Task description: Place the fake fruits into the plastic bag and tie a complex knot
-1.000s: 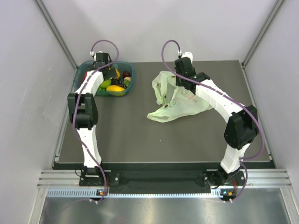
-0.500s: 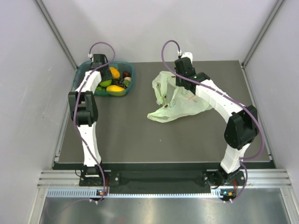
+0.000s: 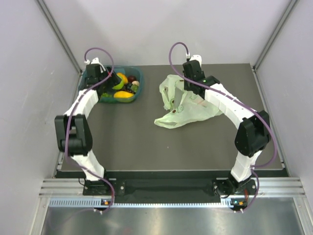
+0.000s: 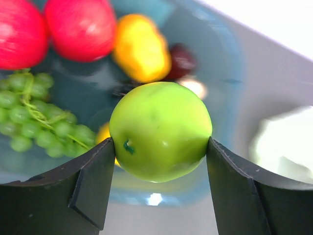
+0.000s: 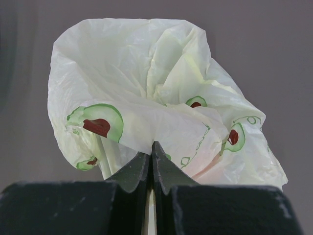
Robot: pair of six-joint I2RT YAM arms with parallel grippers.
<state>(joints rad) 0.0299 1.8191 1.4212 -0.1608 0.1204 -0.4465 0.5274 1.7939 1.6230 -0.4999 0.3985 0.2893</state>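
Black fingers [image 4: 93,181] of the left claw [image 4: 159,149] are clenched on the green apple [image 4: 160,129], one finger against each side, holding the fruit over the teal tub [image 4: 222,63]. Below it in the tub, blurred, lie two red apples [image 4: 80,27] at 11 o'clock of the wrist view, green grapes [image 4: 34,112] at 9 o'clock, a yellow fruit [image 4: 142,46] at 12 o'clock and a dark fruit [image 4: 182,61] just beside that. Seen from above, the tub sits at 11 o'clock on the surface [image 3: 146,147], with the left claw over it.

The plastic bag [image 3: 190,111] lies crumpled at about 1 o'clock on the surface, well apart from the tub. It is pale green with printed avocado halves, and a handle loop lies at its 10 o'clock side. The right claw [image 5: 152,149] is clenched, its tips pressed together on a lower fold of the bag. The bag rises puffed and wrinkled ahead of the claw. From above, this claw is over the bag's 12 o'clock part.
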